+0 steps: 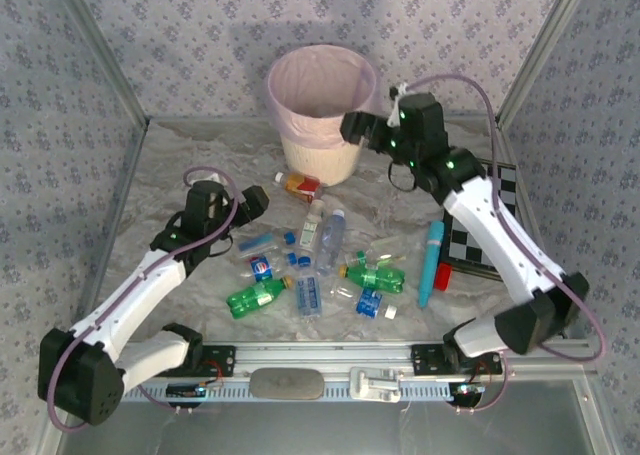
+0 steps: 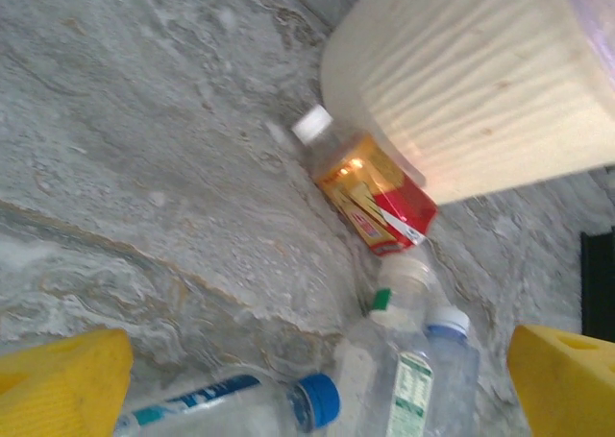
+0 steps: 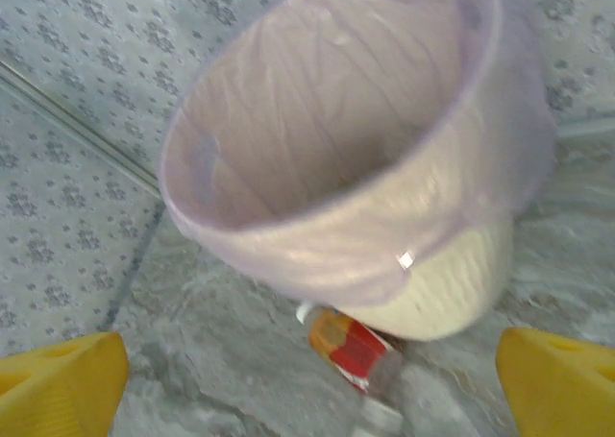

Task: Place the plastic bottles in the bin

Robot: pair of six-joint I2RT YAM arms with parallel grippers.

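Looking over the grey, marble-veined tabletop [image 1: 170, 175], you have the plastic bottles [image 1: 312, 293] lying on their sides in a loose scatter between the two arms, apart from the bin [image 1: 318, 160]. That bin is a round, ribbed cream tub standing upright at the far middle, with a thin, wrinkled pink liner [image 3: 317, 149] folded over its rim. One squarish bottle with an orange-red label [image 2: 375, 192] and a white cap lies just beside the bin's foot; you cannot tell whether it touches. Nearer you, a crumpled green bottle [image 1: 255, 297] lies at the left of the scatter and another green bottle [image 1: 378, 277] at the right, with a taller clear bottle [image 1: 330, 240] between them. Your right hand [image 1: 357, 127] hangs at the bin's right rim, its yellow fingers [image 3: 62, 379] spread wide apart. Your left hand [image 1: 255, 203] hangs well above the table at the scatter's left edge, likewise spread apart, its fingers [image 2: 62, 384] framing a blue-capped bottle [image 2: 240, 399] on the tabletop. A long turquoise stick [image 1: 431, 263] lies right of the bottles, beside a black-and-white chequered board [image 1: 485, 230] partly hidden by the right arm.
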